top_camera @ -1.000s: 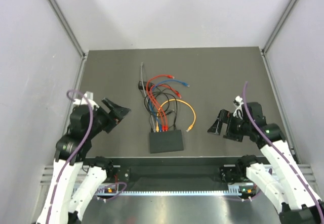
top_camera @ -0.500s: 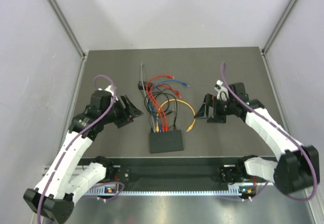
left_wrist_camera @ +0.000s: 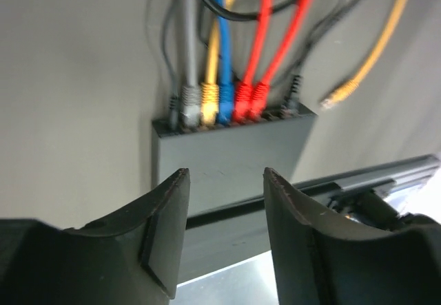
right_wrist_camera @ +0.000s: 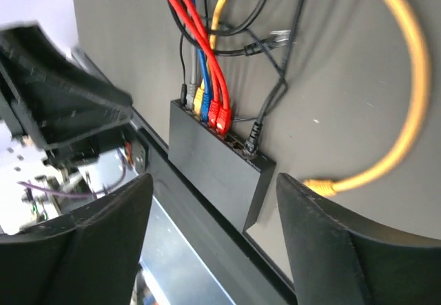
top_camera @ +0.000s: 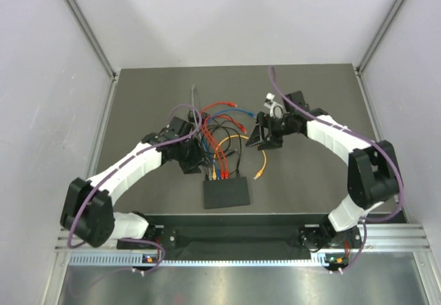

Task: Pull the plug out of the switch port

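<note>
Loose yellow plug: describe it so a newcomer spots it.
On the table, find the black switch at the near edge. Right of it, a yellow cable loop ends in a plug. Unlike the seated plugs, it is in no socket.

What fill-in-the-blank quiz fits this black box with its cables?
Two neighbouring plugs in the switch are both ____. The loose plug lying beside the switch is ____. The left end effector and right end effector each hold ____.
Missing words: red; yellow; nothing.
</note>
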### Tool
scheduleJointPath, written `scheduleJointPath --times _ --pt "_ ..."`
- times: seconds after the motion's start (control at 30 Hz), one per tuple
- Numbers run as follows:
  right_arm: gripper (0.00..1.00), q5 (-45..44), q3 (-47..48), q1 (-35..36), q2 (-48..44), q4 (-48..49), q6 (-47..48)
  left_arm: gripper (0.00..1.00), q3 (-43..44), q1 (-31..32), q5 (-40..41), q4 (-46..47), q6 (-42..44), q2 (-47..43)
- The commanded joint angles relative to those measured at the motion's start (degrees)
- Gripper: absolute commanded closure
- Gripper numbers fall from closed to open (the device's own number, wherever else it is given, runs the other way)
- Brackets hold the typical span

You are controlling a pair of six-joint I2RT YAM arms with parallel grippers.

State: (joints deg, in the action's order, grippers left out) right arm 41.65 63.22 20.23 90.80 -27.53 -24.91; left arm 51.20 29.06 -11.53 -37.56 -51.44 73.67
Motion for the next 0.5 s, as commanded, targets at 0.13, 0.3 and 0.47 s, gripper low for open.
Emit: scheduleJointPath --times 0.13,0.3,0.47 --pt "0.32 2.12 -2.39 7.63 3.59 -0.07 2.93 0.63 -1.97 -3.83 -5.61 0.91 3.80 4.73" --pt "0.37 0.89 -8.18 8.42 3.06 1.24 3.29 0.65 -5.84 -3.83 -10.43 5.03 4.33 3.75" --pt "0.45 1.77 -11.45 9.74 5.34 4.41 2.93 0.65 -7.43 -3.83 -14.48 6.98 4.42 8.59"
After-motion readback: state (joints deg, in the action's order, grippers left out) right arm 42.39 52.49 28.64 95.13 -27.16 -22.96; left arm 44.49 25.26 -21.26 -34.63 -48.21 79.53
